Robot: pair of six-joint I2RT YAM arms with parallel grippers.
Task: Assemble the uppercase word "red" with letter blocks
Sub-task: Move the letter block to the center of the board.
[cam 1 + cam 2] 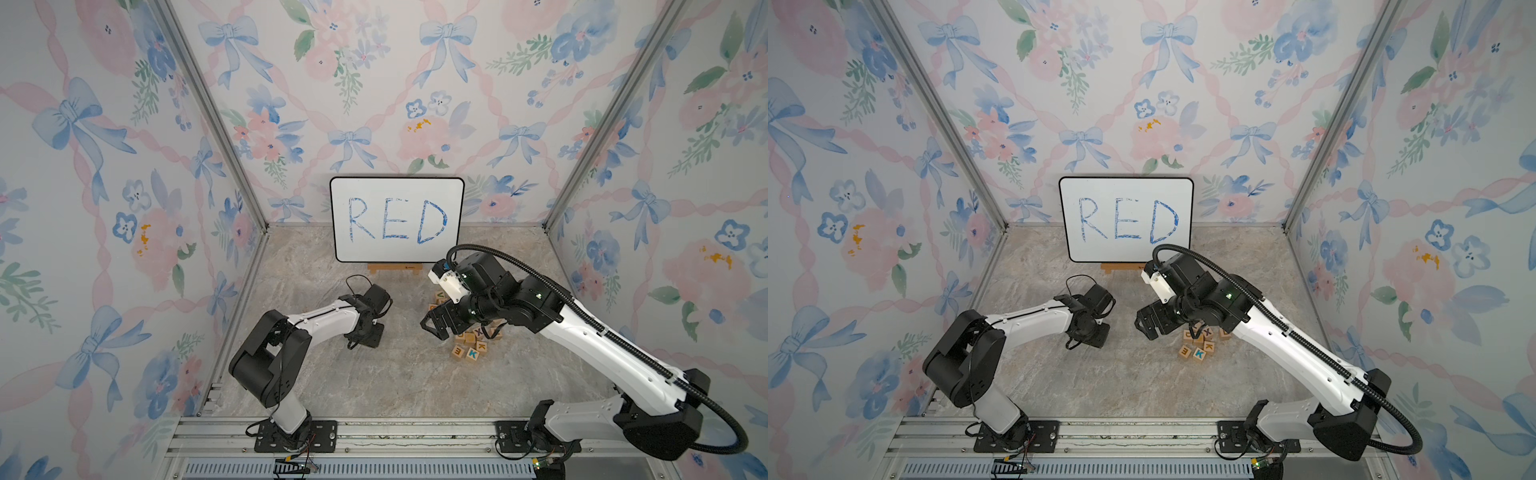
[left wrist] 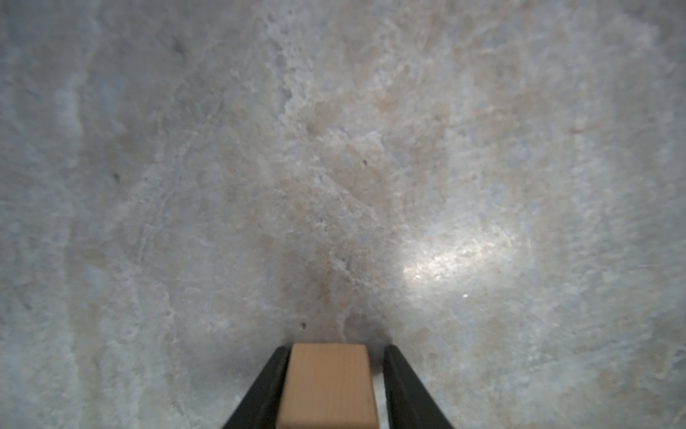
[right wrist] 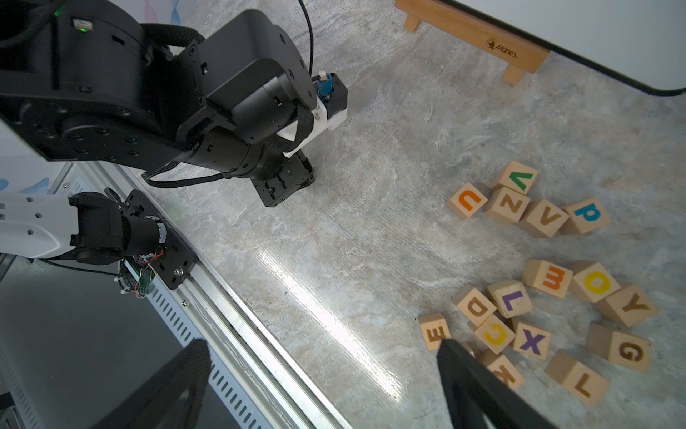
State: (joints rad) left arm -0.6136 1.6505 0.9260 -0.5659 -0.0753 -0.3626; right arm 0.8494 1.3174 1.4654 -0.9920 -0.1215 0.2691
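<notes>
- Left pincer (image 2: 336,350) is apart around a block (image 2: 330,386) on the desk (image 2: 334,185), with a gap at one side.
- Right pincer (image 3: 323,343) is wide apart near the pile (image 3: 519,297).

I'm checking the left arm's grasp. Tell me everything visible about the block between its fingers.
The block is light wood with fine grain and softly rounded edges. The face toward the left wrist camera is plain, with no letter showing. It sits squarely between the left gripper's black fingers, near their tips. One finger lies against its side, and a thin gap shows at the other. It seems to rest on the marbled table, with a dark shadow just beyond it.
</notes>
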